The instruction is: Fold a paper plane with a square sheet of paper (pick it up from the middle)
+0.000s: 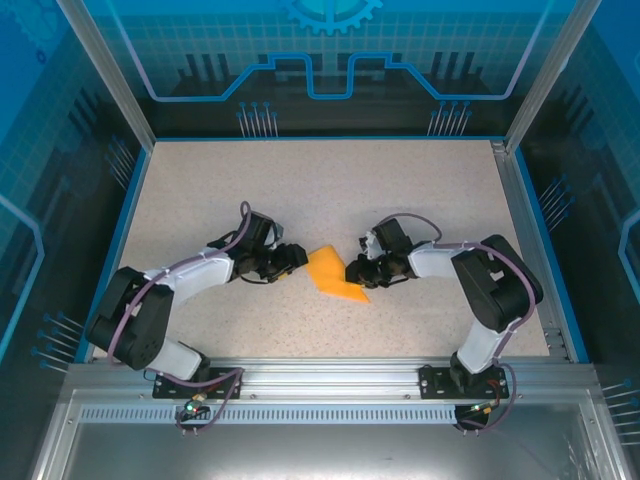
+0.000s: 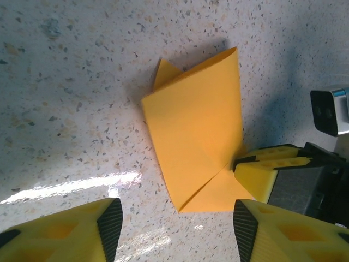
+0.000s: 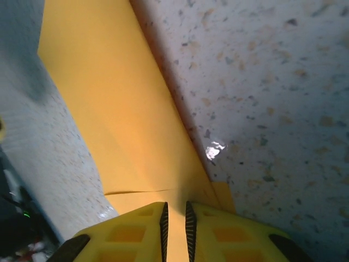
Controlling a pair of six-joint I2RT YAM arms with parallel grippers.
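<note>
Near the middle of the counter (image 1: 420, 200) lies the orange-yellow paper (image 1: 333, 275), partly folded into a pointed shape, with one flap lifting a little off the surface. On its right side, the right fingers (image 3: 174, 210) are clenched almost together. The sheet seems to run between them, though the contact itself is hard to make out. The left fingers (image 2: 172, 218) stand spread wide just beside the paper's opposite edge, grasping nothing.

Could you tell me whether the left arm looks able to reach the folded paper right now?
Probably yes: the left gripper is open, facing the paper across bare table; the right gripper is at the paper's right side.
</note>
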